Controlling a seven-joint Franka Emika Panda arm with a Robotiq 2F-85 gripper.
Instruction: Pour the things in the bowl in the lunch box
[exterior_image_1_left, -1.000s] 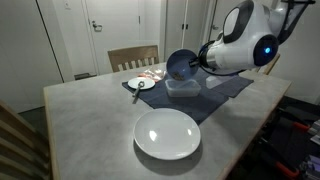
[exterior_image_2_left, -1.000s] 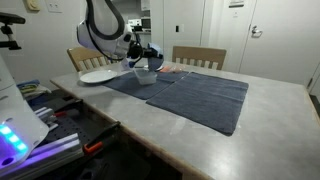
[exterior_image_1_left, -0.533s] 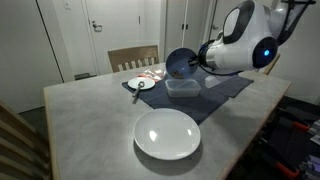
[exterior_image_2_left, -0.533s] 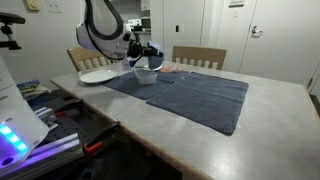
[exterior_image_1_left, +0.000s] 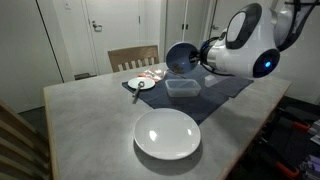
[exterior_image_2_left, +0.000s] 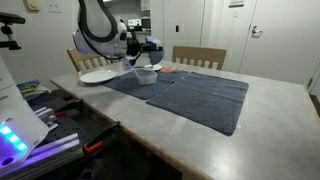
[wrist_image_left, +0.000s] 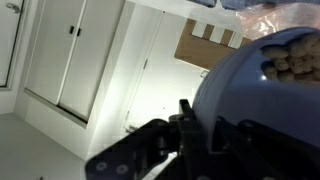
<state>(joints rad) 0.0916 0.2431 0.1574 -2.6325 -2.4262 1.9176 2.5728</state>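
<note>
The blue-purple bowl (exterior_image_1_left: 180, 59) is tipped on its side in the air, held by my gripper (exterior_image_1_left: 203, 57) at its rim, above the clear lunch box (exterior_image_1_left: 182, 87) on the dark cloth. In an exterior view the bowl (exterior_image_2_left: 141, 50) hangs over the lunch box (exterior_image_2_left: 146, 74). In the wrist view the bowl (wrist_image_left: 255, 105) fills the right side, with tan pieces (wrist_image_left: 292, 62) in it near the top, and my gripper's fingers (wrist_image_left: 195, 130) are clamped on its rim.
A large white plate (exterior_image_1_left: 167, 133) lies near the table's front edge. A small white saucer (exterior_image_1_left: 141, 84) with a dark utensil sits left of the lunch box. A dark grey cloth (exterior_image_2_left: 195, 93) covers the middle. Wooden chairs (exterior_image_1_left: 133, 57) stand behind the table.
The arm has lifted a little, raising the tipped bowl slightly higher above the lunch box.
</note>
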